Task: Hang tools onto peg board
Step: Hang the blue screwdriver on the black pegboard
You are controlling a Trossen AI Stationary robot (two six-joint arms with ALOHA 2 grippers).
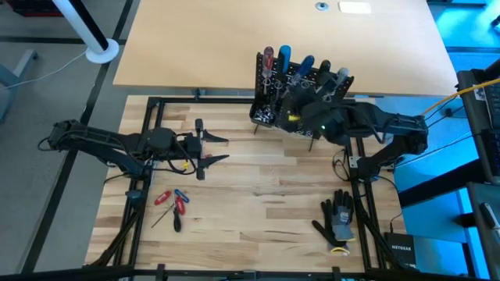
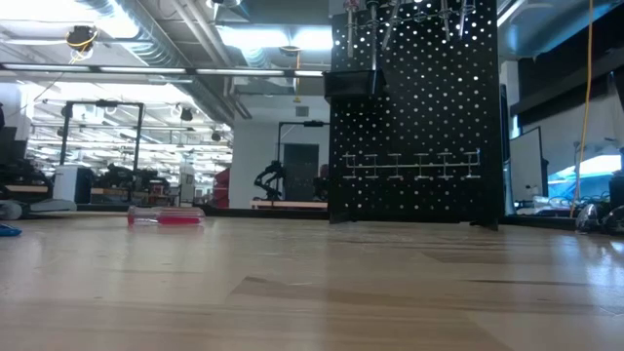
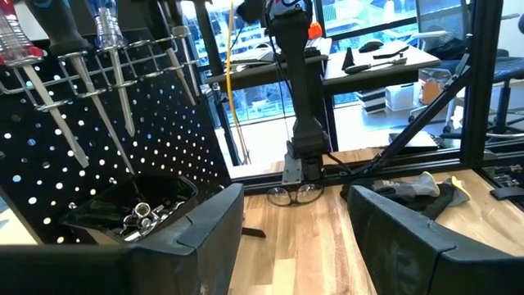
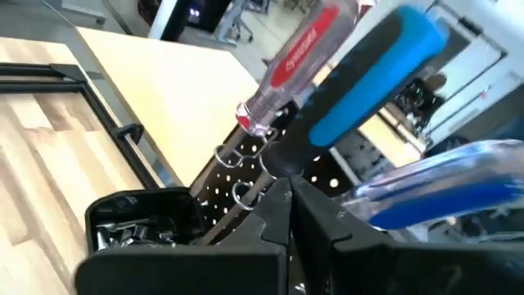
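Two tools | left tool (image 1: 221, 150) wide | right tool (image 4: 288, 192) closed, peg board (image 1: 289, 86) | tray bits (image 3: 139, 215) in wrist and high views

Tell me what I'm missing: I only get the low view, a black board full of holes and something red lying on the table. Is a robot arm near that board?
Observer: Yes. The right gripper is at the top of the peg board, shut just below a blue-handled screwdriver.
Visitor: And the other arm?
Observer: The left gripper is open above the table, left of the board.
Visitor: Is that red thing alone?
Observer: No, several red and blue tools lie together on the table's left side.
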